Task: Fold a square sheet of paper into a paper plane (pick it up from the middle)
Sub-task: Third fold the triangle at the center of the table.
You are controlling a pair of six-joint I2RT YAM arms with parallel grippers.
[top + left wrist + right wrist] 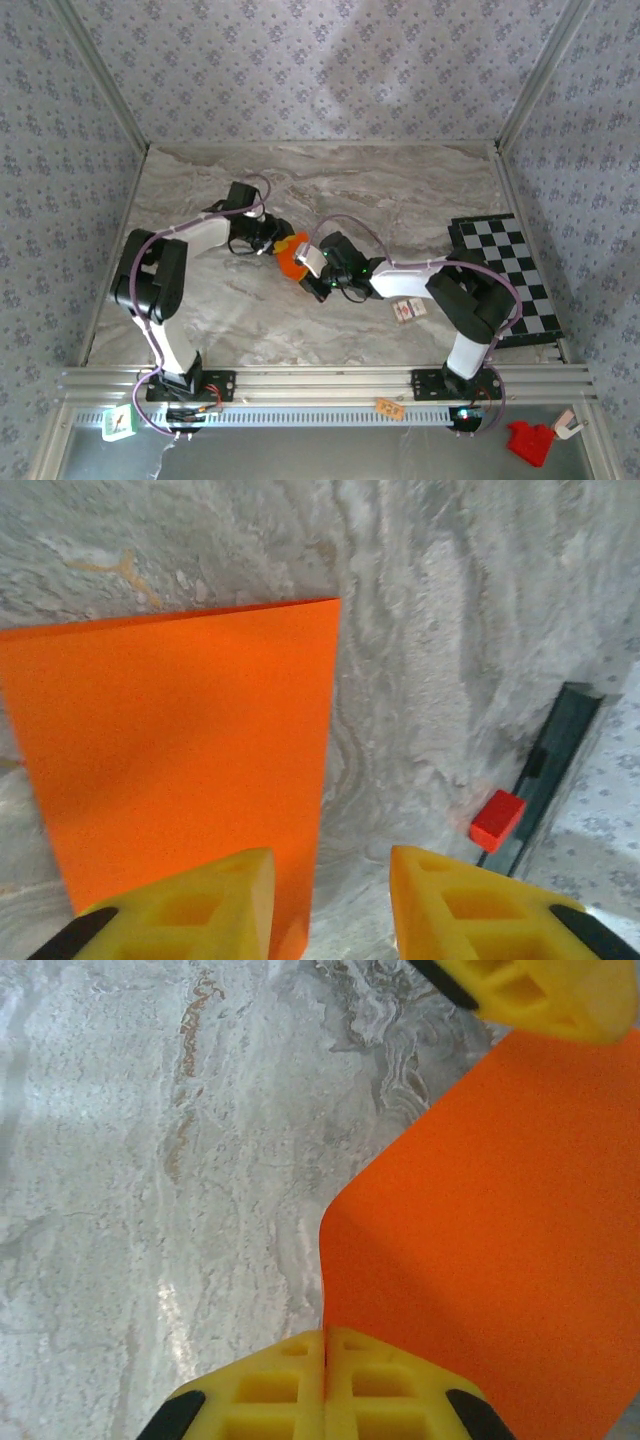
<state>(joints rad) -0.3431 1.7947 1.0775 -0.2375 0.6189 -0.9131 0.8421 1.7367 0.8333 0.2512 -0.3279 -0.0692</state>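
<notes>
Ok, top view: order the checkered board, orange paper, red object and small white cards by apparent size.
1. checkered board, clearly largest.
2. orange paper and red object: they look alike, and the paper is partly covered, so unranked.
3. white cards, smallest.

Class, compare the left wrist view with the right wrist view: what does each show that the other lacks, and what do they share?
Left wrist view: left gripper open, a small red block beside a dark rail. Right wrist view: right gripper shut on the edge of the orange paper. Both: the orange paper and the marble table.
</notes>
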